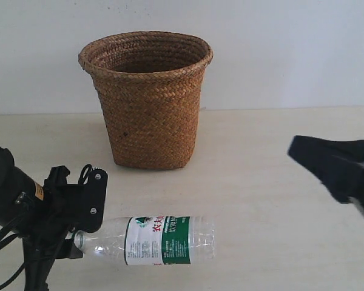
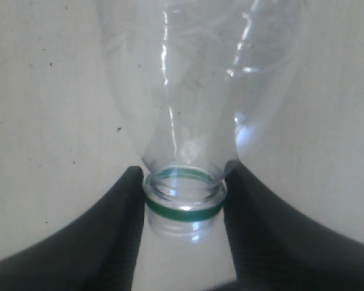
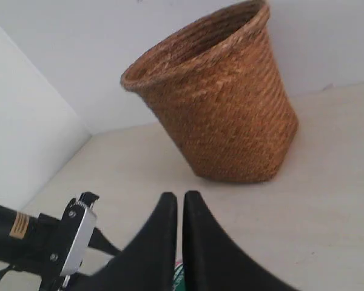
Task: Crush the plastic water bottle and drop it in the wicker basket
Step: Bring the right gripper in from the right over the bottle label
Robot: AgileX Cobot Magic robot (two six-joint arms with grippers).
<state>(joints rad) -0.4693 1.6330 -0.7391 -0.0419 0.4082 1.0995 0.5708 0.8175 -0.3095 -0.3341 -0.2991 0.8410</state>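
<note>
The plastic water bottle point(image 1: 164, 239) lies on its side on the pale table point(image 1: 261, 200), in front of the wicker basket point(image 1: 148, 103), with its green-and-white label facing up. Its uncapped neck points to the left. My left gripper point(image 1: 80, 233) is shut on that neck: in the left wrist view both black fingers point(image 2: 124, 206) press the bottle point(image 2: 200, 91) beside the green ring, gripper point(image 2: 183, 176). My right gripper point(image 1: 298, 151) hovers at the right, shut and holding nothing point(image 3: 180, 197). It faces the basket point(image 3: 230, 115), and a sliver of the bottle's label point(image 3: 179, 274) shows beneath it.
The basket stands upright near the white back wall point(image 1: 291, 48), its mouth open. The left arm's wrist point(image 3: 48, 239) shows in the right wrist view, low beside the right gripper's fingers. Bare tabletop lies between the bottle and the basket.
</note>
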